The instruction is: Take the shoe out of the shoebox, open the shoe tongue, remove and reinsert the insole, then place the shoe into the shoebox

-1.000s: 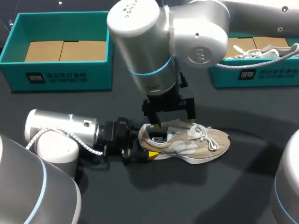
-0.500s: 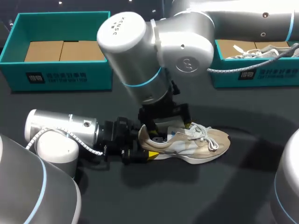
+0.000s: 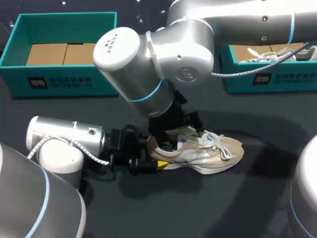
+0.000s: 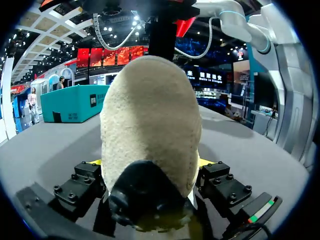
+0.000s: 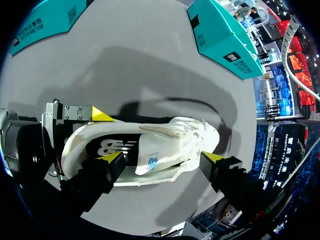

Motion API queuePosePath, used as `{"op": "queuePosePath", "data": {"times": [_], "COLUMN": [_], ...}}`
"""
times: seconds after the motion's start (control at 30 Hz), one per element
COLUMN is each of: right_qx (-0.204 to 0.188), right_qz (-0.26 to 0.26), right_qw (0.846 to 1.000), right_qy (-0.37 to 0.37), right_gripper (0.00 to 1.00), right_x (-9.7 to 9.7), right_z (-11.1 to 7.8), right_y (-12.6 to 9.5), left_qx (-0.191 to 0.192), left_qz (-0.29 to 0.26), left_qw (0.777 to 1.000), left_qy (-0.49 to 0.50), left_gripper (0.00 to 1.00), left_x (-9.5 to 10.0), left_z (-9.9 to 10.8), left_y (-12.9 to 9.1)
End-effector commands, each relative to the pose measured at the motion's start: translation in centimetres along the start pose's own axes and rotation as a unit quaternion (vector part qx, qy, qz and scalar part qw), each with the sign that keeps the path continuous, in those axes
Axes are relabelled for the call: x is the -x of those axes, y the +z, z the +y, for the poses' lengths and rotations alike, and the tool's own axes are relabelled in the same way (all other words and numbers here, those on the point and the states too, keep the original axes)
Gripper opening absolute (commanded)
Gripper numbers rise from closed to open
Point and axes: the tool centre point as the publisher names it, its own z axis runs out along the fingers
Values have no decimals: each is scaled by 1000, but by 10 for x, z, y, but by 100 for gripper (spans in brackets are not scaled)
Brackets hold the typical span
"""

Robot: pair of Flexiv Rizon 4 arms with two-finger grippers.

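Dark grey tabletop. Second teal box at 2 o'clock, with a spare white laced sneaker inside. Two flat cardboard panels side by side at 10 o'clock.

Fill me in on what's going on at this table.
The shoe is out of its box and rests on its sole on the table. The left end effector clamps the heel from both sides, steadying it. The right end effector hangs open just over the shoe, one finger at the opening and the other near the laces. The insole looks to be in place inside. A teal shoebox behind holds no shoe.
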Motion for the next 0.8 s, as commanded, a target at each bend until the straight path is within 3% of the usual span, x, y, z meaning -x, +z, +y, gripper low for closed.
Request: {"op": "queuePosePath", "data": {"times": [0.03,0.3,0.8], "right_qx": [7,18,28], "right_qz": [-85,-99,-98], "right_qw": [987,983,978], "right_qy": [138,152,181], "right_gripper": [100,100,100], "right_x": [-8,-4,25], "right_z": [-6,-6,3], "right_y": [5,16,25], "left_qx": [1,1,1], "left_qz": [0,0,0], "left_qw": [1000,1000,1000], "left_qy": [0,0,0], "left_gripper": [0,0,0], "left_x": [-1,-1,-1], "left_z": [-1,-1,-1], "left_y": [-1,-1,-1]}}
